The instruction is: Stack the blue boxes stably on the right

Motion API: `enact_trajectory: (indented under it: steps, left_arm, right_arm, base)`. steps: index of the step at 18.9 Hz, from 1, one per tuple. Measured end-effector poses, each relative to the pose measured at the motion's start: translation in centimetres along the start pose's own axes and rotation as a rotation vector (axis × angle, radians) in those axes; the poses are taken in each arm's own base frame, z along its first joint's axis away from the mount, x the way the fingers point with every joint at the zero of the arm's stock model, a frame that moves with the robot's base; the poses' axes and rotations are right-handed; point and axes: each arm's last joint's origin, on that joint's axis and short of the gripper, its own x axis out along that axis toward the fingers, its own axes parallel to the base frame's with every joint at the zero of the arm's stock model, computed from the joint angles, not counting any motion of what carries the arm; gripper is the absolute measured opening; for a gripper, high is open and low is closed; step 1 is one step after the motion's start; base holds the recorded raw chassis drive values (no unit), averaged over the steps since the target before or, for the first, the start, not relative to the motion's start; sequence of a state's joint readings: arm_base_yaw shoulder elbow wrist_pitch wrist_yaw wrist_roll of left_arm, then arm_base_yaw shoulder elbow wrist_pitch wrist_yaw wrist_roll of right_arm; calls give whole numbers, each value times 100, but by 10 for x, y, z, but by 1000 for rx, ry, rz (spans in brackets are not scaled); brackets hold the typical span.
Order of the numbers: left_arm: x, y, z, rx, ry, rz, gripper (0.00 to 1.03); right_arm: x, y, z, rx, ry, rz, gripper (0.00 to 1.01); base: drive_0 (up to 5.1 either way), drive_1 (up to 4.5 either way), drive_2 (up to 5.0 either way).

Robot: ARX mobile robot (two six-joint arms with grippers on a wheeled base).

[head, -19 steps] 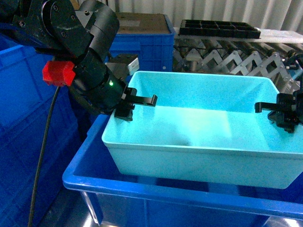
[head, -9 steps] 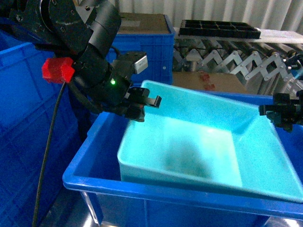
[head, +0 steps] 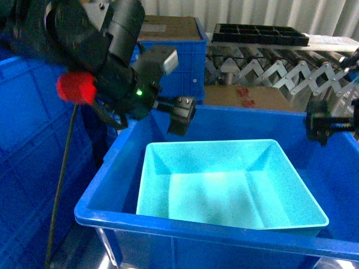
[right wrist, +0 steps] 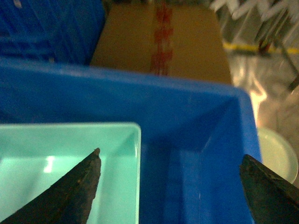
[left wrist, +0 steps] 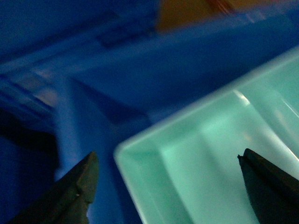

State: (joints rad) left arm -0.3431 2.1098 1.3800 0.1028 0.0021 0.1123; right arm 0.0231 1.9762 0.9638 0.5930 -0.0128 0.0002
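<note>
Resting below both spread grippers, turquoise tub (head: 224,185)

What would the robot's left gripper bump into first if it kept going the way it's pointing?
Probably the near corner of the turquoise tub. In the left wrist view the left gripper has open jaws straddling that corner's rim, with the big blue crate behind and around it. Depth is blurry, so it might slip just inside the tub instead.

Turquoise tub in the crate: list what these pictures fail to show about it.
- What the turquoise tub rests on: head view, its own floor and the blue crate wall hide it.
- Whether it sits level: left wrist view is motion-blurred.
- Most of the tub: both wrist views show a single corner only.
</note>
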Motion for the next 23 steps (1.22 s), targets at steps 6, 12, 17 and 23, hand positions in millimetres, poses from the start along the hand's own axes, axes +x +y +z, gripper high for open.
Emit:
enact_trajectory:
  steps: [6,12,17,23]
  left_arm:
    - [-24,9,-37,-99,-231,265,71]
    - [-125,43,-67,-218,-657,398,27]
    - [-168,39,-124,-212,-567,368,2]
    - [-225,35,-158,-213,-591,371,2]
  right_arm:
    - [-30,-5,-21,3,-207,-21,69]
    - [-106,-7,-13,2,-466,-40,25]
    - [-155,-4,-32,3,-420,-38,2]
    - [-207,-2,-57,2,-407,-36,2]
  base:
    - [0,0,0]
    - [0,0,0]
    - [0,0,0]
    - [0,0,0]
